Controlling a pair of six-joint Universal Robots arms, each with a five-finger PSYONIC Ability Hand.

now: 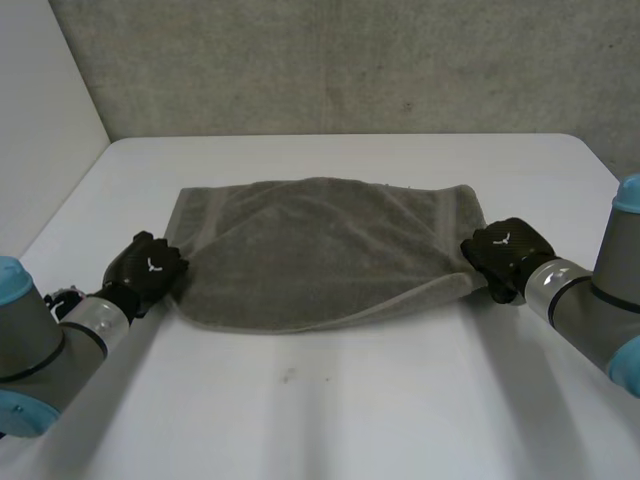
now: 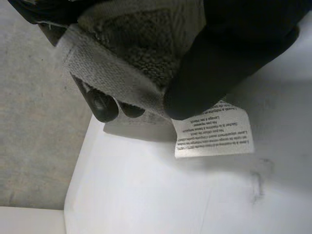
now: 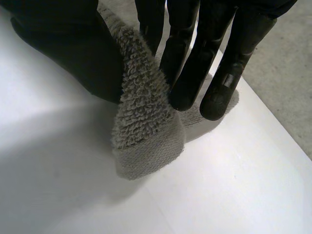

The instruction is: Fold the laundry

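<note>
Towel (image 1: 320, 250): grey terry, lying on the table (image 1: 330, 400), long axis running straight from one hand to the other. Surface rumpled. The near edge looks doubled towards its right end.

Left hand (image 1: 150, 265): at the towel's left short end, by the near corner. The wrist view shows the thumb (image 2: 219, 63) and fingers clamped on the hem (image 2: 112, 78); a care label (image 2: 214, 129) hangs out just below the thumb.

Right hand (image 1: 505, 250): at the towel's right short end, by the near corner. Its wrist view shows the corner (image 3: 146, 131) pinched between thumb (image 3: 73, 48) and fingers (image 3: 190, 73), with the corner tip drooping clear above the table.

Governing relation: the body of the towel lies between the two hands and beyond them, away from the robot. Both hands are in contact, so neither is nearer.

Assessment: both near corners are secured. A fold from here would probably call for lifting them together and carrying them across the long axis to the far edge. An uneven lift risks skewing the edges.
</note>
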